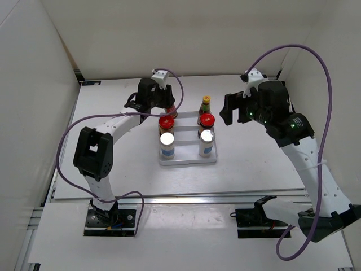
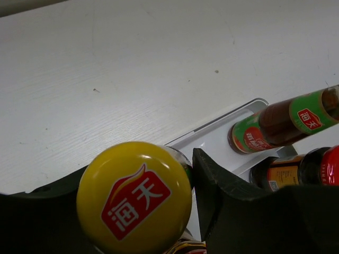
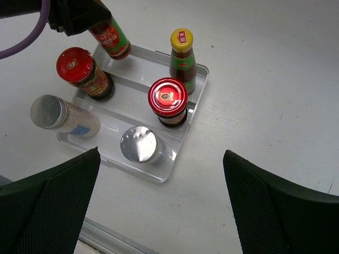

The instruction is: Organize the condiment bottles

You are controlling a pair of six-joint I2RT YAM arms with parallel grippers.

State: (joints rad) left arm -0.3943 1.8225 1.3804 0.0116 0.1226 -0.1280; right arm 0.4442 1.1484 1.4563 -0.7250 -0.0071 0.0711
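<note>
Operator: Reason for the left end effector [image 3: 92,18] sitting at the tray's [image 3: 197,90] far-left corner?
Observer: It grips a slim bottle [image 2: 134,197], yellow cap and green neck, probably bound for the free slot beside its twin [image 3: 182,61]. Jars [image 3: 167,100] and shakers [image 3: 140,144] stand paired in the tray
Operator: Right end effector [image 1: 227,109]?
Observer: Spread wide, empty, above the surface [image 3: 265,106] beside the tray

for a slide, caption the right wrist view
Open right end effector overlooks the white tray of condiment bottles as the left end effector grips a slim bottle at its far corner.
</note>
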